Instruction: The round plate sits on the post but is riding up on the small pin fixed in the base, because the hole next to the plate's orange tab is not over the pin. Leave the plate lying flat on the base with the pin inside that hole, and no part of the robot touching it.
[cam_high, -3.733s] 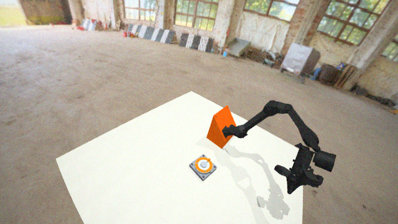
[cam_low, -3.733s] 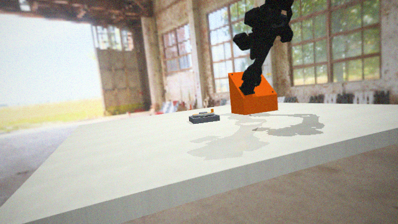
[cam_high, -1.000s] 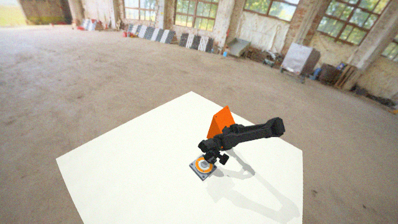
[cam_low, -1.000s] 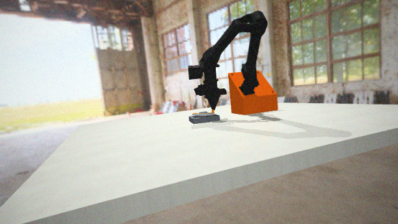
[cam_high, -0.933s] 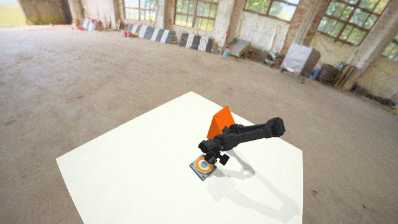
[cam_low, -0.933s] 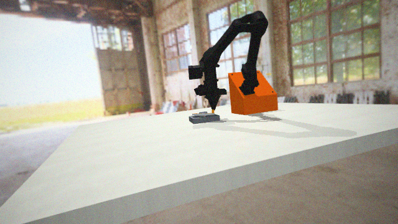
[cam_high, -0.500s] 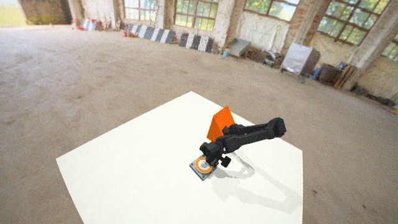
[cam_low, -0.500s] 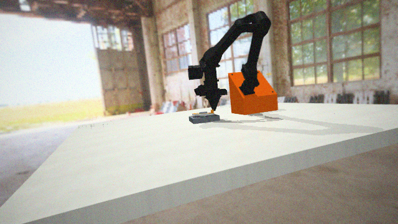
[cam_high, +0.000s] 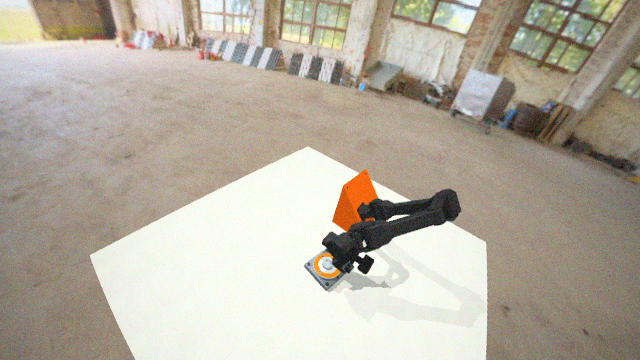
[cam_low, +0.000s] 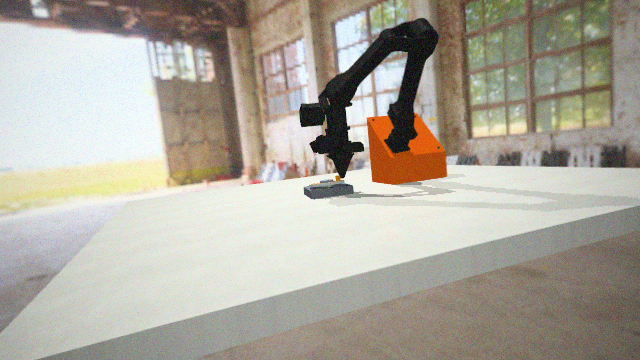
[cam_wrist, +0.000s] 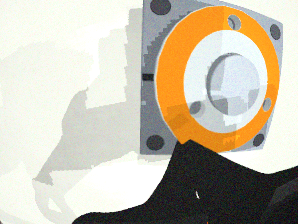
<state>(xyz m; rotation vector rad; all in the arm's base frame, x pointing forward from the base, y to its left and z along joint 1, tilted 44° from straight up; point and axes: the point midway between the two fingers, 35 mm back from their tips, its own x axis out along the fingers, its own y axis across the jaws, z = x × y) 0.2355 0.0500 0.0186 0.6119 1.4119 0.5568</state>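
Derelict warehouse: brick walls (cam_high: 472, 45), grid windows (cam_low: 537, 65), bare concrete floor (cam_high: 125, 125).

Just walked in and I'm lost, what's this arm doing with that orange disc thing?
A black robot arm is working on a round orange plate that sits over a post on a grey square base. Its gripper is shut and empty, tip down at the plate's rim beside the orange tab, apparently to nudge the plate round. Whether it touches the tab is hard to tell.

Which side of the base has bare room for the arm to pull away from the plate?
Bare tabletop runs wide left of and in front of the grey base. It is crowded behind and to the right, where the shut gripper hangs over the plate and the orange mount stands close.
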